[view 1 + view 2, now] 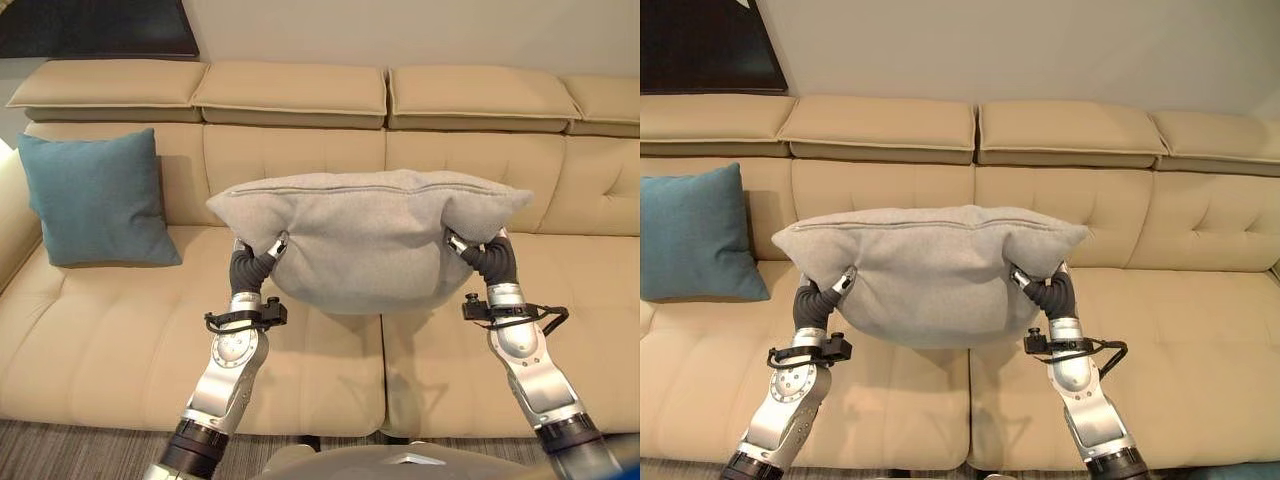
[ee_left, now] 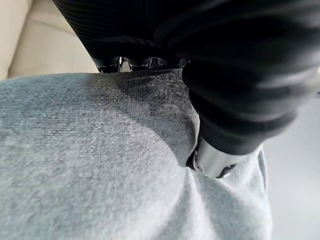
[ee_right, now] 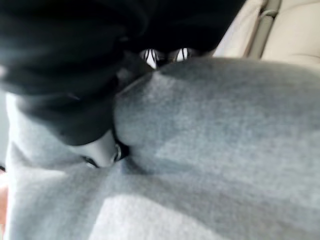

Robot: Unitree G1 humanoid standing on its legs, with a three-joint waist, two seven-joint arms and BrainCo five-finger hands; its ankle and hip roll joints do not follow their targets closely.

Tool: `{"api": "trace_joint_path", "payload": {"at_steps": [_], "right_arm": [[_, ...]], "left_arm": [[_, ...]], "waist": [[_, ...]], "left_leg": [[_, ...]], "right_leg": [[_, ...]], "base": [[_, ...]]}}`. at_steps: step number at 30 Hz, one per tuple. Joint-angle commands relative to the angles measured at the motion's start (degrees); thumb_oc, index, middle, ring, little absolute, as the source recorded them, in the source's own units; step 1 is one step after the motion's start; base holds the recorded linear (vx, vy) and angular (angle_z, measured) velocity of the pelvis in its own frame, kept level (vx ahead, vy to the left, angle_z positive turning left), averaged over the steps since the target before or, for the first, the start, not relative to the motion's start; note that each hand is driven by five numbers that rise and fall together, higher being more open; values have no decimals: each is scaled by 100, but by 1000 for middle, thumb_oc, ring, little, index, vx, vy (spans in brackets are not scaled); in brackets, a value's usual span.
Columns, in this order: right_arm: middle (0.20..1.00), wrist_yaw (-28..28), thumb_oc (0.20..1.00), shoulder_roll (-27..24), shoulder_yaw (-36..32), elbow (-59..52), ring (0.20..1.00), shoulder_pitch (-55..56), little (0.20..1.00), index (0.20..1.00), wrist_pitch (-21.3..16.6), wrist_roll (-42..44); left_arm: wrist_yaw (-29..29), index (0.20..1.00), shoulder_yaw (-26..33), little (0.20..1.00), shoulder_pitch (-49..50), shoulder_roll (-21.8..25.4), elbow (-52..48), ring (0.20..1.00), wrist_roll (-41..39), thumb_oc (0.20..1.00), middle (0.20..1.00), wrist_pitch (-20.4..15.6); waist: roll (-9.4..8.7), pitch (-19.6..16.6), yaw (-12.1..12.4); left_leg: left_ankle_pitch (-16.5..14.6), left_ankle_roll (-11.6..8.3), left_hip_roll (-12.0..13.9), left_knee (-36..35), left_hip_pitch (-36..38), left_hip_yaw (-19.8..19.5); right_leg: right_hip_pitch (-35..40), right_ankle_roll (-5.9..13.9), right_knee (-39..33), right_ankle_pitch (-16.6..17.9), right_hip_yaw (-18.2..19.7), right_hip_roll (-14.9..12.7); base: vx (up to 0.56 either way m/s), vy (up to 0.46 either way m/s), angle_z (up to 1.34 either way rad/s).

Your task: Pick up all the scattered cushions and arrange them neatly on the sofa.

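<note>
No readable text or labels (none on anything)

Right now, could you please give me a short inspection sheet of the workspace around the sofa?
Surface: beige sofa, seat bare in front of the robot.
Job's things: grey cushion held up in the air above the seat; teal cushion upright against the backrest at the robot's left.
Clutter: a teal item on the floor in front of the sofa, at the right.
Robot hands: left robot hand and right robot hand each pinch the grey cushion just below an upper corner, thumbs pressed into the fabric.
Cables: a black cable loops at the right robot wrist.
Surroundings: pale wall, dark frame above the sofa.
</note>
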Motion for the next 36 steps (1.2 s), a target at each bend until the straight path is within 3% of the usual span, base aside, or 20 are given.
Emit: {"api": "trace_joint_path", "payload": {"at_steps": [1, 4, 6, 9, 15, 26, 30, 31, 32, 33, 34, 35, 36], "right_arm": [[200, -332, 200, 144, 267, -101, 200, -1187, 200, 200, -445, -272], [200, -630, 200, 138, 461, 318, 200, -1837, 200, 200, -369, -398], [200, -968, 200, 123, 723, 921, 200, -2863, 200, 200, -230, -482], [200, -1193, 200, 39, 859, 1289, 200, -3532, 200, 200, -149, -547], [200, -1451, 200, -299, 1214, 2387, 200, -5061, 200, 200, -24, -433], [200, -1324, 200, -956, 1664, 3476, 200, -6258, 200, 200, -3, -211], [200, -1376, 200, -989, 1698, 3722, 200, -6339, 200, 200, 4, -244], [200, -1380, 200, -976, 1713, 3797, 200, -6347, 200, 200, 14, -254], [200, -1384, 200, -969, 1722, 3883, 200, -6353, 200, 200, 27, -258], [200, -1395, 200, -953, 1725, 3944, 200, -6367, 200, 200, 33, -267], [495, -1420, 495, -938, 1727, 4010, 495, -6381, 495, 495, 54, -278], [1000, -1435, 1000, -935, 1754, 4088, 1000, -6407, 1000, 1000, 72, -307], [1000, -1432, 1000, -949, 1792, 4181, 1000, -6449, 1000, 1000, 103, -343]], "left_arm": [[145, 200, -434, 200, -1257, 6, 45, 200, 421, 200, 200, -443], [365, 200, -590, 200, -1956, -31, 500, 200, 407, 200, 200, -432], [581, 200, -862, 200, -3114, -71, 1222, 200, 258, 200, 200, -463], [745, 200, -1006, 200, -3908, -19, 1729, 200, 229, 200, 200, -497], [822, 200, -1394, 200, -5582, 280, 3134, 200, 47, 200, 200, -581], [502, 200, -1619, 200, -6284, 308, 3906, 200, -350, 200, 200, -653], [463, 200, -1640, 200, -6391, 225, 4086, 200, -364, 200, 200, -627], [457, 636, -1654, 636, -6417, 176, 4135, 636, -369, 636, 636, -612], [432, 1000, -1681, 1000, -6440, 148, 4187, 1000, -376, 1000, 1000, -596], [420, 1000, -1699, 1000, -6458, 132, 4221, 1000, -377, 1000, 1000, -593], [399, 1000, -1731, 1000, -6481, 113, 4269, 1000, -383, 1000, 1000, -572], [378, 1000, -1760, 1000, -6509, 114, 4311, 1000, -381, 1000, 1000, -564], [346, 1000, -1781, 1000, -6547, 138, 4354, 1000, -374, 1000, 1000, -548]], "waist": [[-10, -180, 44], [26, -97, 40], [64, 197, 41], [89, 383, 39], [158, 458, -76], [261, 571, -61], [267, 590, -59], [269, 588, -61], [267, 591, -63], [267, 593, -65], [266, 586, -72], [265, 581, -74], [263, 570, -75]], "left_leg": [[-660, -91, -133, 33, 157, 9], [-620, -110, -120, 33, 27, -4], [-489, -130, -126, 33, -359, -56], [-348, -145, -111, 33, -713, -87], [18, -234, -156, 33, -1666, -63], [288, -443, -126, 33, -2706, -113], [334, -482, -127, 33, -2878, -140], [340, -490, -128, 33, -2905, -156], [350, -500, -130, 33, -2923, -160], [357, -506, -130, 33, -2937, -167], [358, -511, -132, 33, -2952, -183], [363, -515, -133, 33, -2961, -190], [360, -519, -131, 33, -2963, -192]], "right_leg": [[103, 356, 35, -363, -28, -111], [-30, 349, 35, -352, -9, -92], [-401, 331, 35, -259, 58, -63], [-774, 321, 35, -160, 118, -52], [-1686, 337, 36, 134, 200, -75], [-2665, 387, 41, 331, 160, -171], [-2821, 391, 38, 345, 118, -168], [-2846, 390, 37, 348, 106, -161], [-2854, 391, 35, 349, 102, -159], [-2862, 392, 35, 350, 98, -162], [-2882, 393, 35, 354, 87, -160], [-2886, 395, 35, 352, 85, -158], [-2886, 399, 35, 350, 78, -160]], "base": [[0, 0, 0], [-71, -2, 5], [-230, -16, 10], [-167, -7, 6], [-126, -1, -2], [-19, -18, 0], [-11, -35, 9], [-9, -51, 1], [0, 0, 0], [0, 0, 0], [0, 0, 0], [0, 0, 0], [0, 0, 0]]}}
